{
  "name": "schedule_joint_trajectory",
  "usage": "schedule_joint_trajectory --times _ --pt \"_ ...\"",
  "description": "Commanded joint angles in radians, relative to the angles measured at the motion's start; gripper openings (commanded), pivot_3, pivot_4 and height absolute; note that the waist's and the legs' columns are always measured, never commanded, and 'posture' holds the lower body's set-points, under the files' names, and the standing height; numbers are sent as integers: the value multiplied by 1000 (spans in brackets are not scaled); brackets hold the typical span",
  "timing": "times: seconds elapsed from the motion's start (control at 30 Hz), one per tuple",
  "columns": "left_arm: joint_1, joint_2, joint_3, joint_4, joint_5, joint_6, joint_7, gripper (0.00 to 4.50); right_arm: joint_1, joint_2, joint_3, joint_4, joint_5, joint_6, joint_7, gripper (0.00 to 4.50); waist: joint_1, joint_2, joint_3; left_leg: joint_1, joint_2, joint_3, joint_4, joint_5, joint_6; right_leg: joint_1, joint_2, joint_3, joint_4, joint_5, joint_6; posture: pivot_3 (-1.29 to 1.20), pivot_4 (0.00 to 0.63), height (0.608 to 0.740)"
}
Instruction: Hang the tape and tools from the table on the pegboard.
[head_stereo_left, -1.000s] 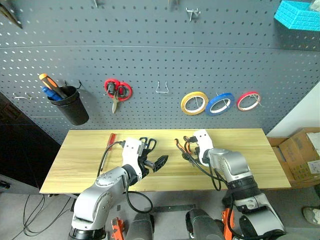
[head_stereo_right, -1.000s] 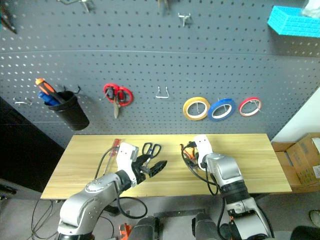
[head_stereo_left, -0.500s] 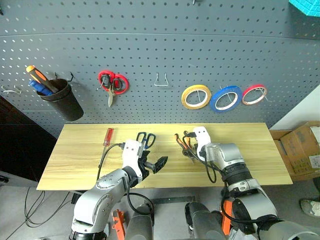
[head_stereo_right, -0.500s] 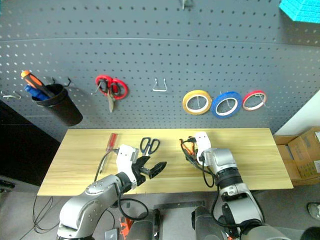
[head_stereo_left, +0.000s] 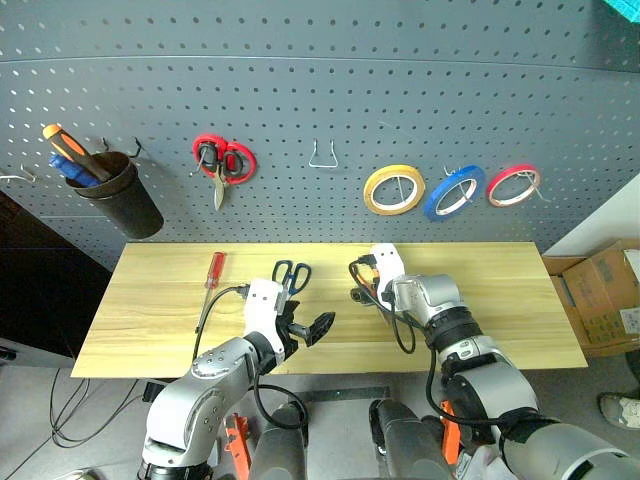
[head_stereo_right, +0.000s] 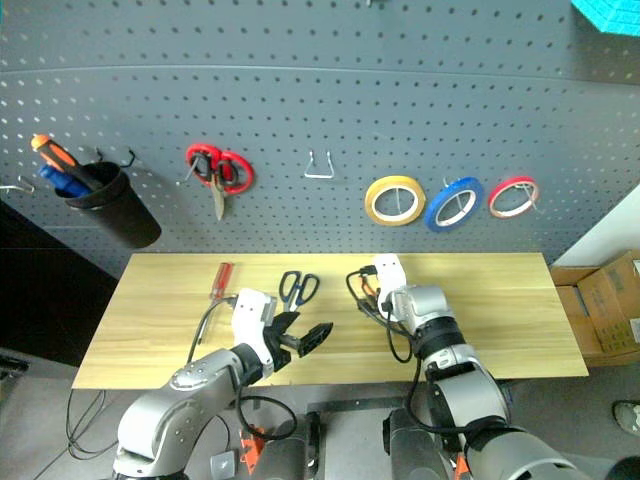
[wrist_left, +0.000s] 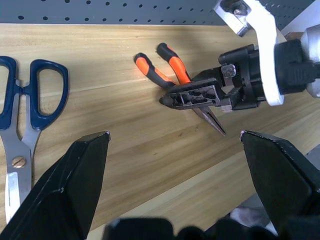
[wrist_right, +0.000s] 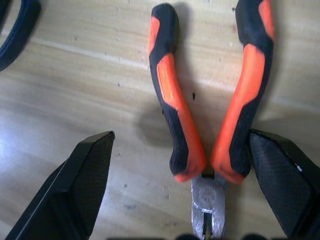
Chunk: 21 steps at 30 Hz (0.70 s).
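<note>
The blue tape (head_stereo_left: 453, 192) hangs on the dark grey pegboard (head_stereo_left: 320, 90), between a yellow roll and a red one. On the wooden table (head_stereo_left: 490, 300) lie the red-handled screwdriver (head_stereo_left: 213, 270), the dark-handled scissors (head_stereo_left: 290, 274) and the orange-and-black pliers (wrist_right: 175, 100). My right gripper (wrist_right: 180, 134) hovers open right over the pliers, one finger outside each handle, not gripping them. My left gripper (head_stereo_left: 305, 328) stands open and empty near the table's front edge, just in front of the scissors (wrist_left: 30, 100), facing the pliers (wrist_left: 160, 65).
A black cup (head_stereo_left: 120, 200) with an orange-handled screwdriver, red-handled scissors (head_stereo_left: 222, 162), a yellow tape roll (head_stereo_left: 392, 190), a red tape roll (head_stereo_left: 515, 184) and a bare metal hook (head_stereo_left: 322, 155) hang on the board. A cardboard box (head_stereo_left: 610, 295) sits right of the table.
My right gripper has moved forward and left, over the pliers' handles. The left gripper has stayed put. The head camera has tipped down, so the whole picture has shifted.
</note>
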Motion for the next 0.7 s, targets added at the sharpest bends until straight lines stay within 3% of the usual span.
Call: schedule_joint_trajectory --times 0.03,0.3,0.43,0.6,0.7 --pt "8 -1 16 -57 -28 8 -1 4500 -6 -1 8 32 -16 -27 -2 4466 0 0 0 0 0 0 0 0 0 0 0 0 0 0 0 146 275 740" --pt "6 -11 23 -89 -115 73 -11 4500 9 -5 0 49 -28 -33 -8 4466 0 0 0 0 0 0 0 0 0 0 0 0 -1 -2 -4 142 276 740" --pt "0 -7 25 -87 -125 81 -4 4500 13 -8 -7 47 -28 -35 -18 3592 0 0 1 0 0 0 0 0 0 0 0 0 -1 -2 -4 140 276 740" --pt "-9 -3 25 -78 -128 80 1 4500 11 -12 -15 49 -23 -38 -22 1794 0 0 1 -1 1 0 -3 0 0 0 0 -1 -7 -2 -4 136 271 740" --pt "-14 -2 24 -74 -129 79 2 4500 10 -13 -15 50 -27 -41 -22 1695 0 0 1 -2 1 0 -4 0 -1 1 0 -1 -9 -1 -2 134 268 740"
